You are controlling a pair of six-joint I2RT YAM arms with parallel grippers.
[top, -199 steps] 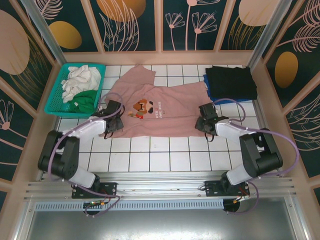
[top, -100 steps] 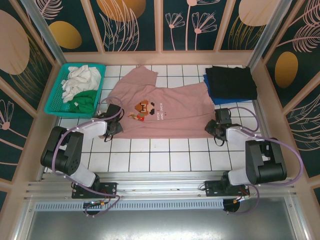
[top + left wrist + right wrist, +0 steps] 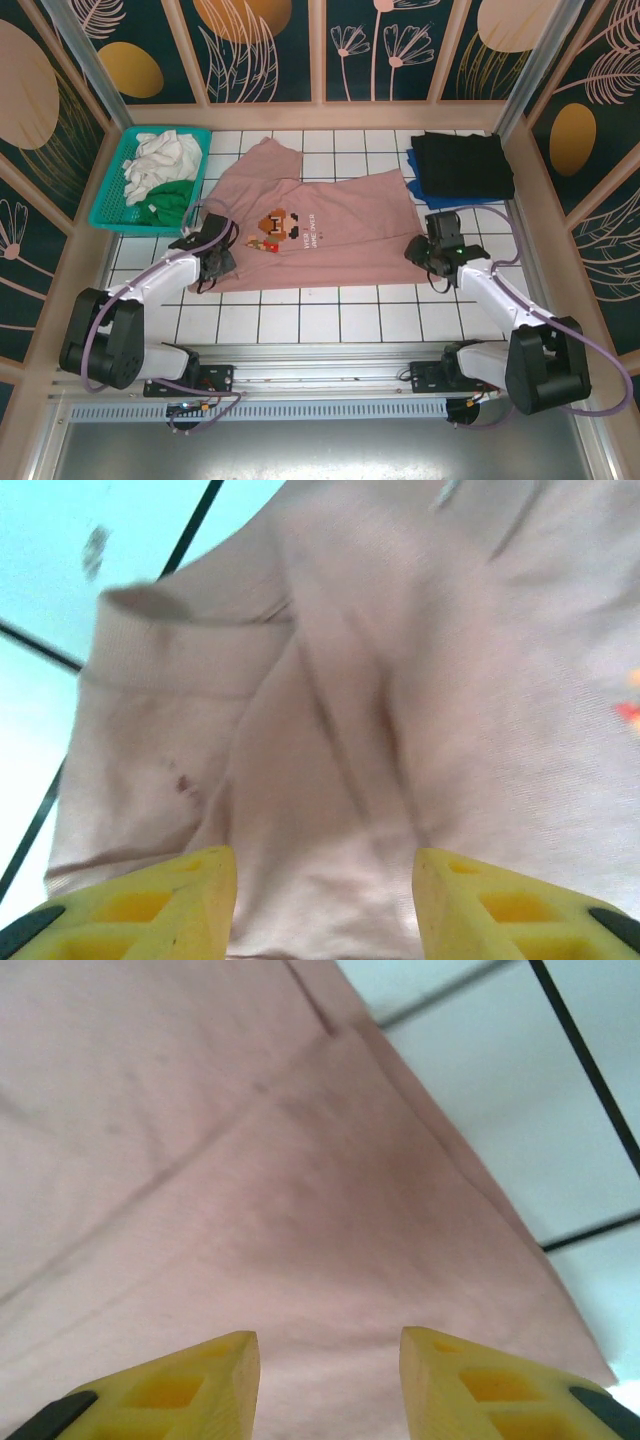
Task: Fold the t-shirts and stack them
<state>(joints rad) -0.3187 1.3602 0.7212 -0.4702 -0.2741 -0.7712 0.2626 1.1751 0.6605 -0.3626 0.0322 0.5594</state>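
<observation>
- Top view: the pink shirt (image 3: 330, 215) lies spread, print up, across the middle of the tabletop (image 3: 340, 310). A black shirt (image 3: 462, 165) sits on a blue shirt (image 3: 414, 172) in the far right corner. White (image 3: 160, 160) and green (image 3: 172, 200) ones fill the basket (image 3: 108, 212) at the far left corner. An uneven pull by the two arms would likely skew or bunch the cloth. The left gripper (image 3: 214, 255) is low at the shirt's left edge and the right gripper (image 3: 425, 250) at its right edge.
- Left wrist: closing here could catch extra layers — the sleeve (image 3: 180, 660) lies creased just ahead. The left gripper (image 3: 322, 880) stands part-open over pink cloth; I see nothing pinched.
- Right wrist: the hem runs close beside bare tile (image 3: 520, 1110), so a bite near it may slip off. The right gripper (image 3: 330, 1350) is likewise part-open over flat cloth, holding nothing.
</observation>
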